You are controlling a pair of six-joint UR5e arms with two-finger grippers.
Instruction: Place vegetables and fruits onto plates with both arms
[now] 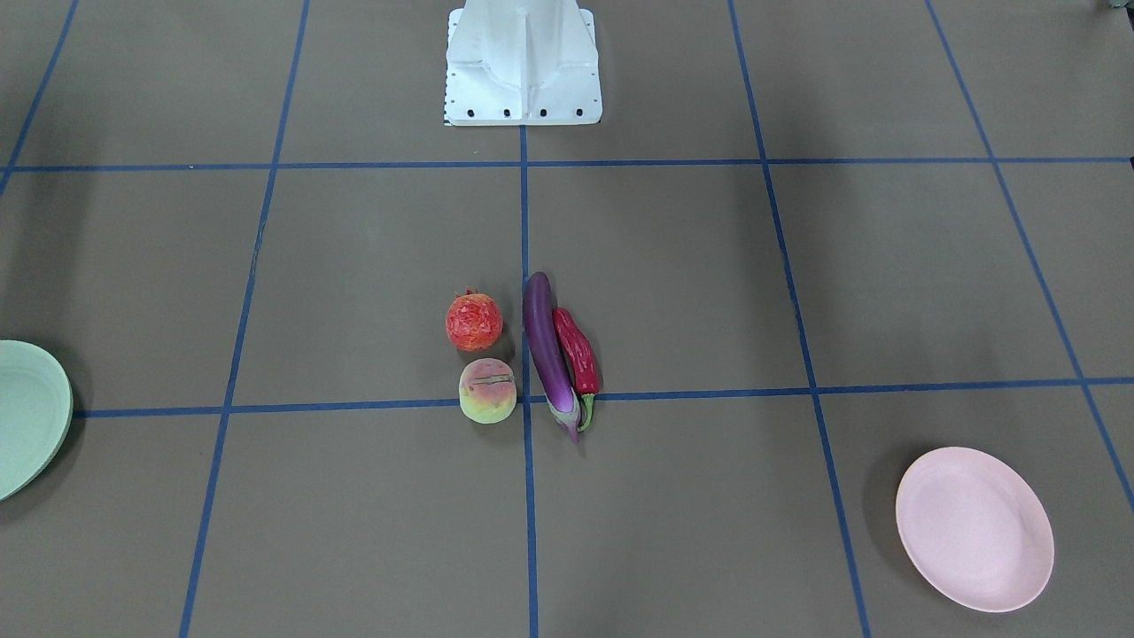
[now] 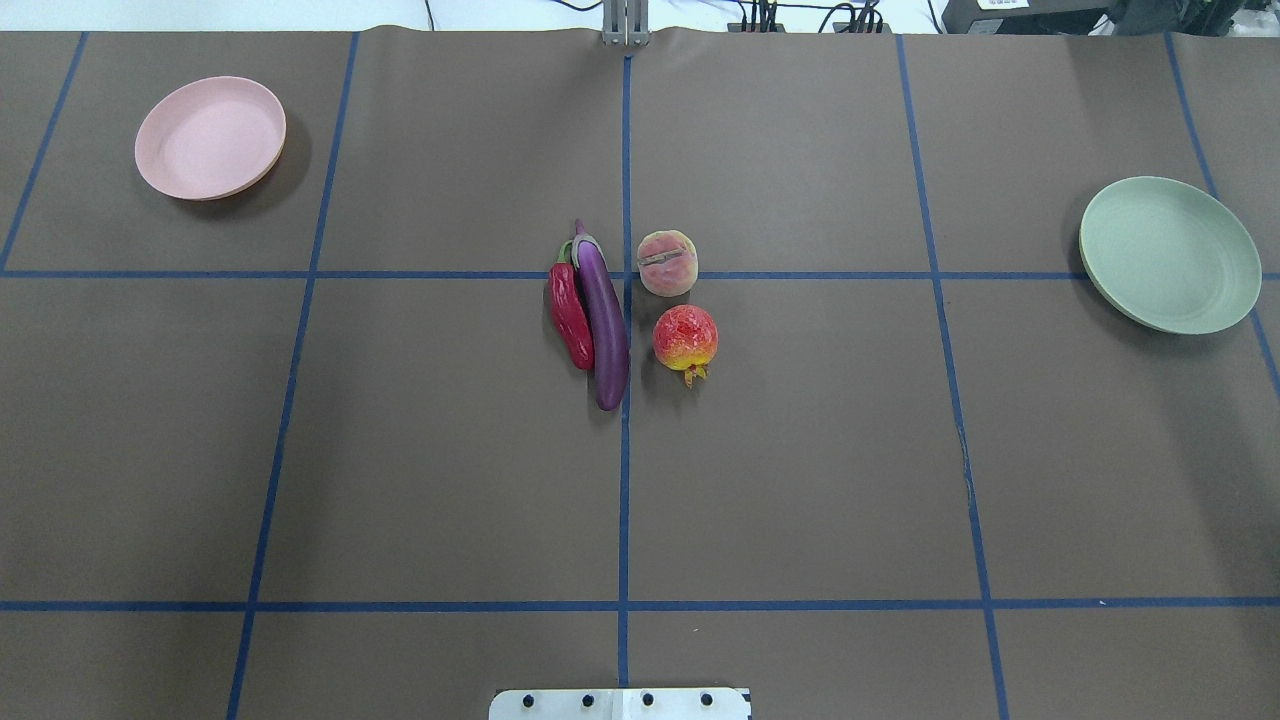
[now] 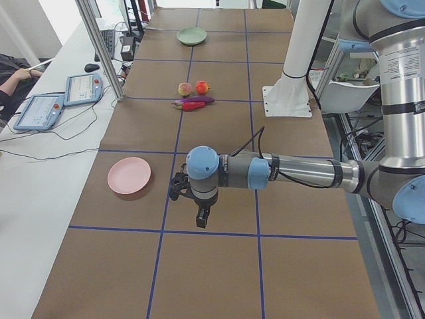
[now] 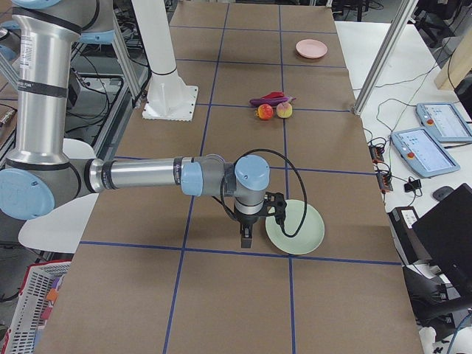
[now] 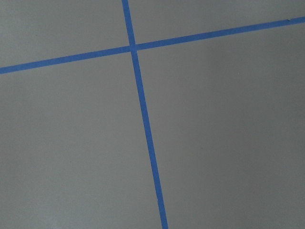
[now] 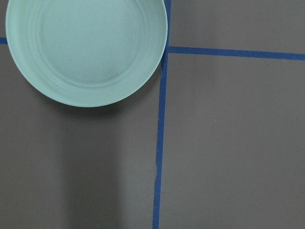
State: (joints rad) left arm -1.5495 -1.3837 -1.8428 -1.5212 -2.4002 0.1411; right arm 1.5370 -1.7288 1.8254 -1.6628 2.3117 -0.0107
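Note:
The purple eggplant (image 2: 603,320) and the red chili (image 2: 570,315) lie side by side, touching, at the table's middle. The orange-red fruit (image 2: 685,338) and the peach (image 2: 667,263) sit just right of them. The pink plate (image 2: 210,137) is at the far left and the mint plate (image 2: 1170,253) at the far right; both are empty. My left gripper (image 3: 201,218) hangs over the table beside the pink plate (image 3: 129,175). My right gripper (image 4: 246,237) hangs beside the mint plate (image 4: 295,227). I cannot tell whether either is open or shut.
The white base pedestal (image 1: 523,66) stands at the robot's side of the table. Blue tape lines (image 2: 624,480) grid the brown table. Tablets and cables (image 3: 40,109) lie on the white bench across the table. The right wrist view shows the mint plate (image 6: 86,47) below it.

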